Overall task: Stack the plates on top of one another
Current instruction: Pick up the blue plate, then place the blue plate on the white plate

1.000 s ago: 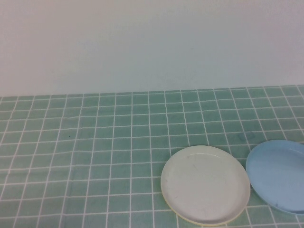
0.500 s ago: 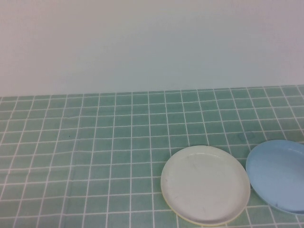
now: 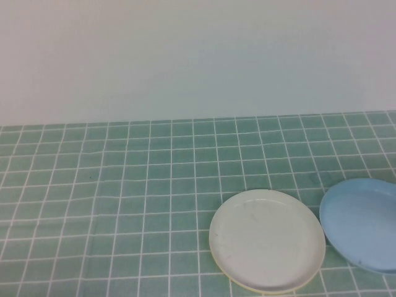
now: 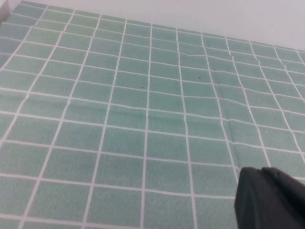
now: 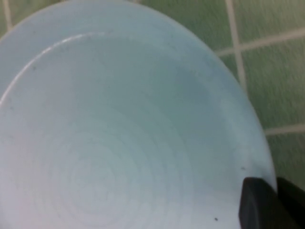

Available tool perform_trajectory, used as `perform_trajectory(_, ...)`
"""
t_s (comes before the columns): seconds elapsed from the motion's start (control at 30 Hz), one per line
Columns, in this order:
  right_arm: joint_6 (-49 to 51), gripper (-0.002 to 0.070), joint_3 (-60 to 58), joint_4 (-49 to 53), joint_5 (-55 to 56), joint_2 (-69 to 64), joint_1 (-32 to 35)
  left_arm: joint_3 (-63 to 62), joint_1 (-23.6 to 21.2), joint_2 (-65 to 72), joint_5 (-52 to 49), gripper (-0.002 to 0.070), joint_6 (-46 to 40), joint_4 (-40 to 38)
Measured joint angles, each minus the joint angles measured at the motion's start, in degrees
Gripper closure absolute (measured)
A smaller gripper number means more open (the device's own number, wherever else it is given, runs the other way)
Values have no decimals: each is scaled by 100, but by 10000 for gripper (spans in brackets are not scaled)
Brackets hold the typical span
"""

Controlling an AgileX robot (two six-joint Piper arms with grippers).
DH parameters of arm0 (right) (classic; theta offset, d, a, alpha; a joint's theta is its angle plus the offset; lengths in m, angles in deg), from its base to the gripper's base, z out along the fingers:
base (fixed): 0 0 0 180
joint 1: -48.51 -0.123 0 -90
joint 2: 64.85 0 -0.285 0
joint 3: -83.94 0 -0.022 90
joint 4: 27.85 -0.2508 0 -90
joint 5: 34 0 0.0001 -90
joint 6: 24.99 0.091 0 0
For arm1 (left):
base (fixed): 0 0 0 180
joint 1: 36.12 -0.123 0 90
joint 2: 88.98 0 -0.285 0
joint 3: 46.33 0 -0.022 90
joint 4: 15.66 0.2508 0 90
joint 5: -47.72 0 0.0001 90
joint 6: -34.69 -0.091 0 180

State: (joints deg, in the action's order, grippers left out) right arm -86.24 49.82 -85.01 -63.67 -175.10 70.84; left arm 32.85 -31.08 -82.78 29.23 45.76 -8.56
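Pale wall behind green checked table (image 3: 124, 204). White plate (image 3: 267, 240) lies flat near front edge; blue plate (image 3: 364, 224) just beside it on right, cut by frame edge, apparently tilted. Right tool (image 5: 271, 205) at blue plate's rim, likely for lifting it; grip cannot tell. Left tool (image 4: 269, 198) over bare table, holding nothing visible, opening cannot tell. Wide free room on left.

One plate (image 3: 267, 241) lies just left of another plate (image 3: 364, 224).
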Motion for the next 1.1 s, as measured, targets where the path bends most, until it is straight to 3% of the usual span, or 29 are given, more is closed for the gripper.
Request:
perform_trajectory(0.4,-185,663,511,-838,-896,970,-176,0,0,0,0,676,0,0)
perform_trajectory(0.7,-156,663,511,-778,-951,1633,-1628,0,0,0,0,676,0,28)
perform_trajectory(0.9,229,663,511,-280,-332,1633,-2888,0,0,0,0,676,0,28)
perform_trajectory(1.1,372,663,511,-130,-32,1383,-3212,0,0,0,0,676,0,18)
